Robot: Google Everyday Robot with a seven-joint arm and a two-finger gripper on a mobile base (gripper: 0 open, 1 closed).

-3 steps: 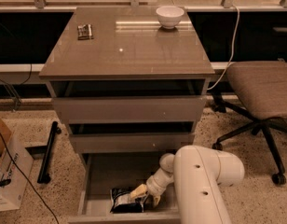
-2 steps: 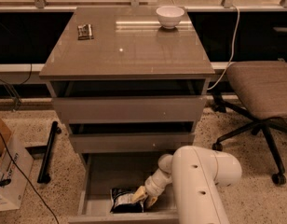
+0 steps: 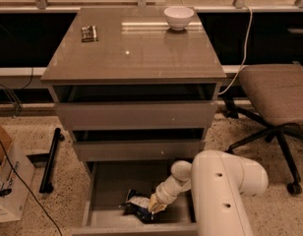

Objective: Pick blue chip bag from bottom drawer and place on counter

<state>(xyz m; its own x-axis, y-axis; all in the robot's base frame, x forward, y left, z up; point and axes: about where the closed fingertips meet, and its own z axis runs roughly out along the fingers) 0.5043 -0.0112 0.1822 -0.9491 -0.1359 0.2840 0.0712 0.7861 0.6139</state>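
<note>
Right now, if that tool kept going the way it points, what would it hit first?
The blue chip bag. The tool is down inside the open bottom drawer, pointing downward and to the picture's left, and the bag lies right at its tip; I cannot tell whether they touch.

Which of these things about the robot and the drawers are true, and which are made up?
1. The blue chip bag lies in the bottom drawer. True.
2. The gripper is up above the counter. False: it is down inside the bottom drawer, right at the blue chip bag.
3. A white bowl stands at the back of the counter. True.
4. The bottom drawer is pushed shut. False: it is pulled open.
5. The small dark packet lies inside the white bowl. False: it lies flat on the counter, apart from the bowl.
</note>
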